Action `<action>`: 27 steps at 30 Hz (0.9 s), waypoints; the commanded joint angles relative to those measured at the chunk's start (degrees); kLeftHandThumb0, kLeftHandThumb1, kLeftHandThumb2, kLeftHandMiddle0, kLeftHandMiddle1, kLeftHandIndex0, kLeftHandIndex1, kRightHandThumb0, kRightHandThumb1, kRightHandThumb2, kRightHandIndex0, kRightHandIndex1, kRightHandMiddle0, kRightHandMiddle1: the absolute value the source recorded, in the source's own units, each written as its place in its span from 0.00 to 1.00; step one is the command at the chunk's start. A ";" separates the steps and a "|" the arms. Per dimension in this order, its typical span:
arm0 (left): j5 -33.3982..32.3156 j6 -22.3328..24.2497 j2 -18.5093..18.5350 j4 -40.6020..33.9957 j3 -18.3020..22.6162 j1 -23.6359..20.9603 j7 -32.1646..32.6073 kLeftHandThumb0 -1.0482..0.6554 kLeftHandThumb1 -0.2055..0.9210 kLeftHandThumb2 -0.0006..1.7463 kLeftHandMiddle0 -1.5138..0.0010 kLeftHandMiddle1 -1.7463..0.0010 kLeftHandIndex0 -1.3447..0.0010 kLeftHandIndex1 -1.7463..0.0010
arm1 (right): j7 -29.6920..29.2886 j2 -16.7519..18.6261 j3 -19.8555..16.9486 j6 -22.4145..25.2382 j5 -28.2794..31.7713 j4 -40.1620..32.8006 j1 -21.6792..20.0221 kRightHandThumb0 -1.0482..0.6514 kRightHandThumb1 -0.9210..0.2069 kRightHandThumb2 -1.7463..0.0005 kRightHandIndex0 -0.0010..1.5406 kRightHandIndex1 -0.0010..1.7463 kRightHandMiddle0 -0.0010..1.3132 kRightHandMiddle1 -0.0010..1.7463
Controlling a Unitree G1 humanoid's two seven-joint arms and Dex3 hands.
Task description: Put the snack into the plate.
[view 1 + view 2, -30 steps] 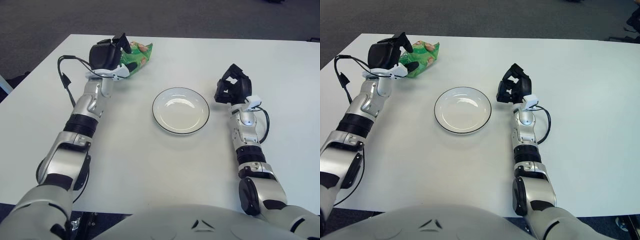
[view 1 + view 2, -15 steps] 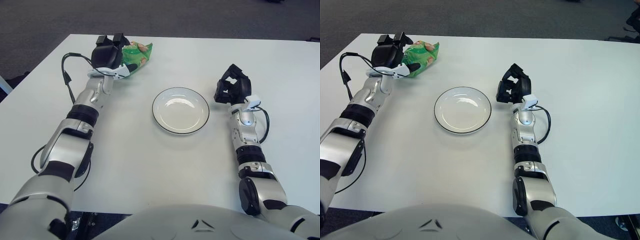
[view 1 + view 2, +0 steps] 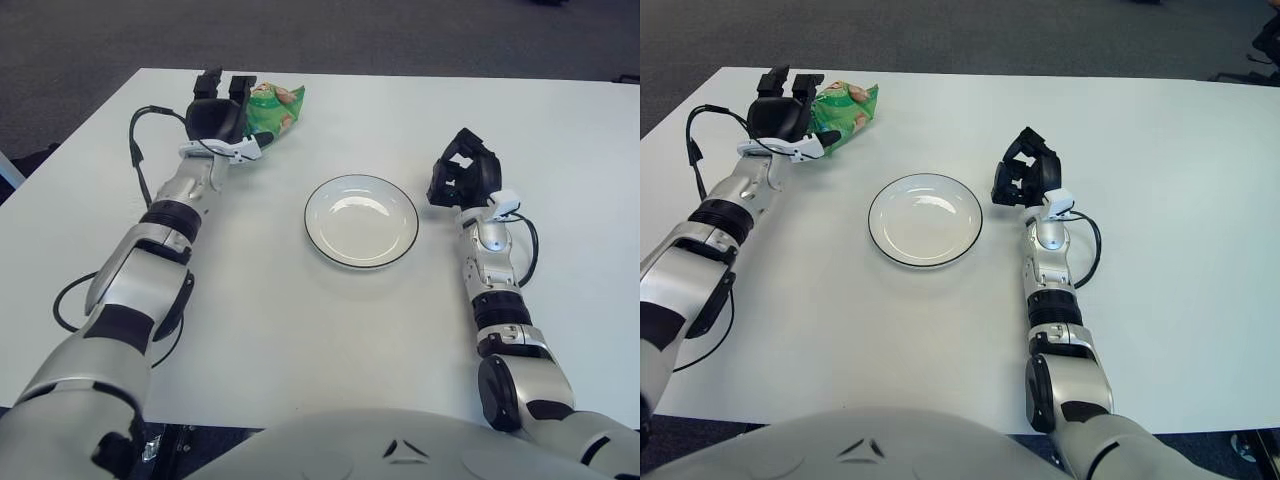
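- Left eye view is showing the broad white rectangular table, bare apart from one dish and one packet, with dark carpet running beyond its far edge.
- Sitting at the middle of that table is the round white ceramic plate with a thin dark rim, empty and waiting for its load.
- Stretching out toward the far left corner is the robot's left hand, black-fingered on a silver forearm, now lying right against the packet's near-left side; a second ago it was already in about the same spot, and only the arm's elbow has shifted since.
- Lying at that far left corner, well apart from the plate, is the crinkled green foil snack bag, its right end poking out past the hand and still on the tabletop.
- Two fingers are pointing away from the robot to the left of the bag and the thumb is reaching along its near side, so the fingers are open beside the packet; they are not yet pinching it.
- Showing just to the right of the plate is the right hand, fingers curled inward and holding nothing, unchanged over the last second.
- Reading the scene, the hand is still lining up with the bag and the grasp is yet to come; lift and carry to the plate are not yet done.
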 commanded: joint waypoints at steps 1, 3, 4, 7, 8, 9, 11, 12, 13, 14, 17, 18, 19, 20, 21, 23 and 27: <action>0.63 1.56 -0.95 2.77 -1.50 -2.85 1.13 0.04 1.00 0.50 1.00 1.00 1.00 0.79 | -0.72 1.55 -0.02 0.79 -0.28 2.96 8.49 0.30 0.66 0.15 0.86 1.00 0.56 1.00; 0.59 2.01 -1.31 3.75 -1.97 -3.30 0.57 0.03 1.00 0.52 1.00 1.00 1.00 0.82 | -0.77 1.60 0.05 0.83 -0.22 2.76 8.62 0.30 0.66 0.15 0.86 1.00 0.56 1.00; 0.55 2.18 -1.43 4.11 -2.19 -3.48 0.28 0.03 1.00 0.54 1.00 1.00 1.00 0.84 | -0.77 1.60 0.08 0.85 -0.17 2.71 8.66 0.30 0.66 0.15 0.86 1.00 0.56 1.00; 0.36 2.38 -1.61 4.87 -2.78 -3.85 -0.34 0.02 1.00 0.56 1.00 1.00 1.00 0.88 | -0.74 1.63 0.17 0.88 -0.04 2.50 8.78 0.30 0.66 0.15 0.86 1.00 0.56 1.00; 0.30 2.38 -1.66 5.10 -2.96 -3.95 -0.63 0.02 1.00 0.57 1.00 1.00 1.00 0.89 | -0.72 1.66 0.21 0.88 -0.01 2.39 8.86 0.30 0.66 0.15 0.86 1.00 0.56 1.00; 0.24 2.33 -1.82 5.48 -3.19 -4.12 -1.34 0.02 1.00 0.57 1.00 1.00 1.00 0.90 | -0.63 1.66 0.25 0.86 0.03 2.31 8.92 0.30 0.66 0.15 0.86 1.00 0.56 1.00; -0.04 1.93 -2.03 6.07 -3.50 -4.36 -2.82 0.01 1.00 0.59 1.00 1.00 1.00 0.94 | -0.52 1.72 0.35 0.85 0.07 2.01 9.13 0.30 0.66 0.15 0.87 1.00 0.56 1.00; -0.23 1.69 -2.10 6.27 -3.59 -4.44 -3.43 0.02 1.00 0.60 1.00 1.00 1.00 0.95 | -0.48 1.72 0.38 0.85 0.08 1.92 9.19 0.30 0.66 0.15 0.87 1.00 0.56 1.00; -0.71 1.05 -2.37 6.73 -3.52 -4.56 -4.83 0.02 1.00 0.61 1.00 1.00 1.00 0.96 | -0.39 1.73 0.39 0.90 0.15 1.80 9.25 0.30 0.66 0.15 0.87 1.00 0.56 1.00; -1.06 0.61 -2.57 7.07 -3.47 -4.65 -5.82 0.02 1.00 0.62 1.00 1.00 1.00 0.97 | -0.33 1.73 0.39 0.95 0.21 1.72 9.28 0.30 0.66 0.15 0.87 1.00 0.56 1.00; -1.81 -0.69 -2.70 7.84 -3.38 -4.81 -8.42 0.02 1.00 0.64 1.00 1.00 1.00 0.99 | -0.29 1.87 0.51 1.09 0.22 1.13 9.57 0.30 0.66 0.15 0.87 1.00 0.56 1.00; -1.97 -1.03 -2.61 7.98 -3.42 -4.83 -8.99 0.03 1.00 0.64 1.00 1.00 0.99 0.99 | -0.32 1.95 0.58 1.12 0.17 0.91 9.68 0.30 0.66 0.15 0.87 1.00 0.56 1.00; -2.12 -1.37 -2.53 8.12 -3.49 -4.87 -9.65 0.03 1.00 0.64 1.00 1.00 0.99 0.99 | -0.33 2.00 0.62 1.11 0.14 0.76 9.76 0.30 0.66 0.15 0.87 1.00 0.55 1.00; -2.24 -1.61 -2.47 8.22 -3.55 -4.90 -10.09 0.03 1.00 0.65 1.00 1.00 0.99 0.99 | -0.34 2.03 0.64 1.12 0.12 0.64 9.83 0.30 0.66 0.15 0.87 1.00 0.55 1.00; -2.38 -1.92 -2.42 8.34 -3.63 -4.92 -10.70 0.03 1.00 0.65 1.00 1.00 0.98 0.98 | -0.36 2.05 0.66 1.13 0.11 0.53 9.88 0.30 0.66 0.15 0.87 1.00 0.55 1.00; -2.63 -2.56 -2.25 8.48 -3.71 -4.85 -11.68 0.03 1.00 0.65 1.00 1.00 0.99 0.95 | -0.45 2.14 0.74 1.24 0.04 0.14 10.05 0.30 0.66 0.15 0.87 1.00 0.55 1.00; -3.29 -5.20 -1.64 8.44 -3.60 -4.12 -13.74 0.04 1.00 0.64 0.97 0.99 1.00 0.85 | -0.69 2.33 0.84 1.53 -0.02 -0.63 10.34 0.30 0.65 0.15 0.86 1.00 0.55 1.00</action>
